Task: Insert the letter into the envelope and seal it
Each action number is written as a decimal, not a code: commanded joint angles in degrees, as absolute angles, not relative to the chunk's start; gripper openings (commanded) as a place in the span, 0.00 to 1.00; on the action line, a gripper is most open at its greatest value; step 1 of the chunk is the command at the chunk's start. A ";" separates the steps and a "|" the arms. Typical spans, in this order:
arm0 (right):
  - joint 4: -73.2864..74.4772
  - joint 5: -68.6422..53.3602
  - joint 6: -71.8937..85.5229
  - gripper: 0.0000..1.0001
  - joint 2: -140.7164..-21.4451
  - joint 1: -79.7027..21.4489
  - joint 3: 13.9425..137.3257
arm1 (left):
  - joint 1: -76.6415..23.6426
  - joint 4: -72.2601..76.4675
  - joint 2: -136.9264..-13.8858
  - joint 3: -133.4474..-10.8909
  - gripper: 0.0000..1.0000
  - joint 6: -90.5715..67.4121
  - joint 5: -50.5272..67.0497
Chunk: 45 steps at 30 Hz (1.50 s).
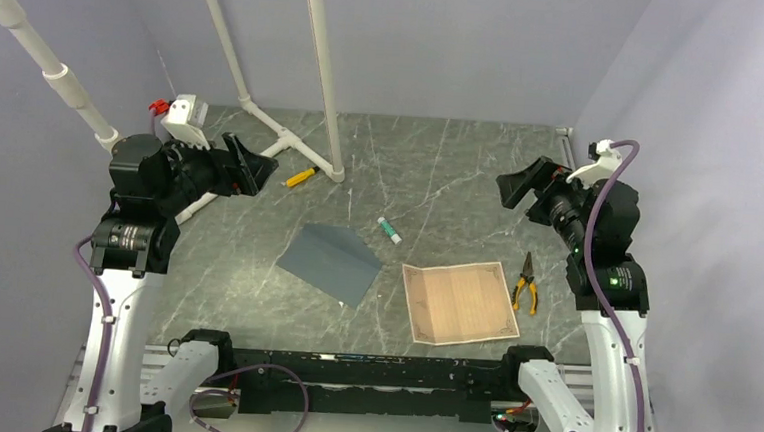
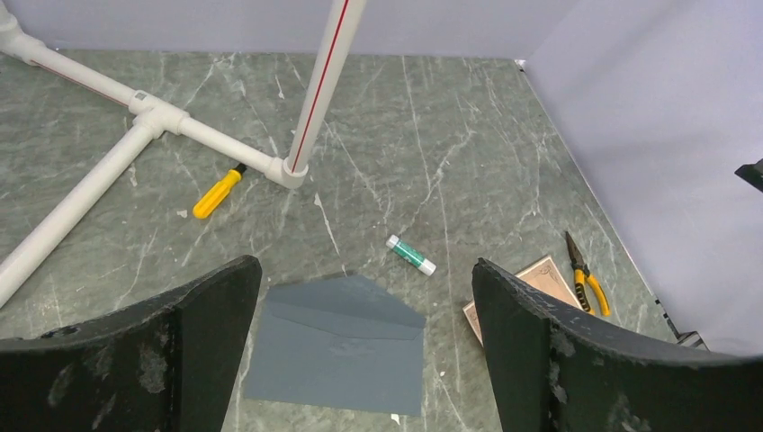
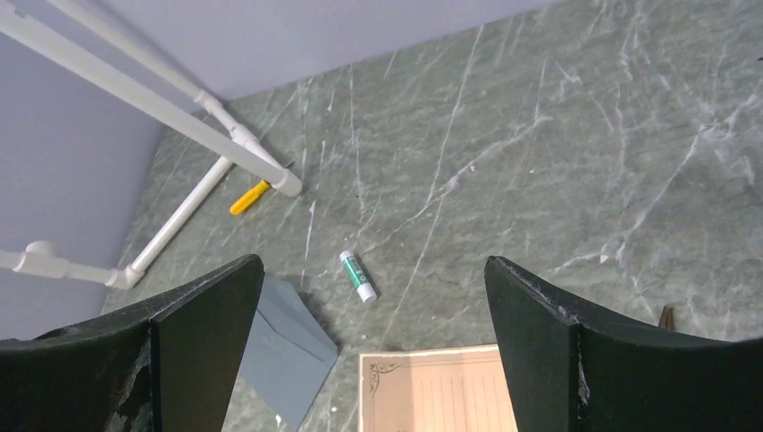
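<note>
Above the table, both arms hang high, the left gripper (image 1: 244, 166) and right gripper (image 1: 520, 189) spread wide and holding nothing. I'd have the right pinch the letter (image 1: 460, 303) by an edge (thin paper, lying flat) and the left steady the envelope (image 1: 332, 263), which lies apart at the letter's 9 o'clock. Pale walls surround a green marbled table (image 1: 441, 170). Pliers (image 1: 525, 282) lie at the letter's 2 o'clock.

Robotics laboratory test cell. Enclosed on three sides by plain lavender-grey panel walls (image 1: 449, 40). Surfaced with a green-grey marble-patterned tabletop (image 1: 461, 171). Rigged with a white plastic pipe frame (image 1: 323, 72) from 10 to 12 o'clock. Equipped with white-and-black left robot arm (image 1: 117, 305) at 8 o'clock, right robot arm (image 1: 610, 360) at 4 o'clock.
</note>
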<state>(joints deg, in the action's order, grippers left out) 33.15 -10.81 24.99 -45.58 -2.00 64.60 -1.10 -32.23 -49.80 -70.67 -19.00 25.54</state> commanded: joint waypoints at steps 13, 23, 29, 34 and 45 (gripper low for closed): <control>32.65 -6.58 25.28 1.00 -45.42 -1.85 65.92 | -1.18 -31.09 -50.27 -71.25 0.93 -19.33 25.26; 33.43 -5.86 28.87 0.98 -47.37 -1.85 58.68 | -4.00 -14.06 -54.20 -58.82 0.93 -34.67 45.79; 34.48 -14.92 33.09 0.86 -49.75 -1.85 48.81 | -22.07 -10.11 -59.97 -51.95 0.93 -36.49 34.77; 36.74 -9.53 33.36 0.84 -48.08 -1.93 40.00 | -35.71 -8.99 -68.84 -49.15 0.92 -38.52 22.88; 27.51 -9.79 35.39 0.71 -47.71 -1.93 27.78 | -50.65 2.70 -92.37 -51.92 0.86 -46.58 15.17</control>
